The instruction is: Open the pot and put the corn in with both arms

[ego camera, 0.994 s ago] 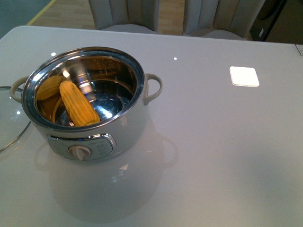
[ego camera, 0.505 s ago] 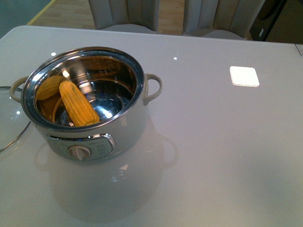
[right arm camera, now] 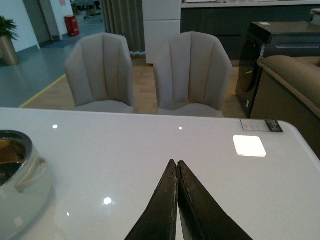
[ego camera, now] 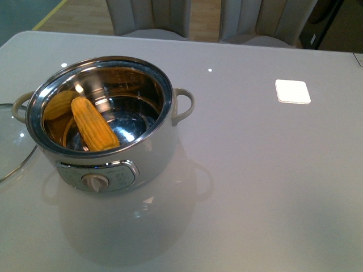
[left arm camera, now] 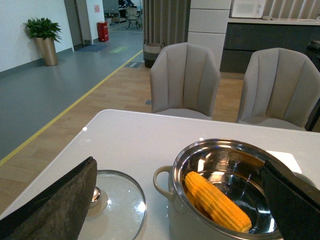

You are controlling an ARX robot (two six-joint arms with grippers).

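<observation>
The cream-white pot (ego camera: 157, 152) stands open on the left of the table, dial facing me. The yellow corn (ego camera: 94, 124) lies inside its steel bowl, leaning on the left wall, with its reflection beside it. Neither arm shows in the front view. In the left wrist view my left gripper (left arm camera: 179, 162) is open and empty, its fingers (left arm camera: 55, 200) spread wide above the table, the pot (left arm camera: 220, 143) and the corn (left arm camera: 216, 201) between them. My right gripper (right arm camera: 175, 162) is shut with nothing in it, over bare table to the right of the pot (right arm camera: 20, 196).
The glass lid (ego camera: 10, 148) lies flat on the table left of the pot, its knob (left arm camera: 95, 196) up. A white square of reflected light shows at the back right. Two grey chairs (right arm camera: 145, 70) stand behind the far table edge.
</observation>
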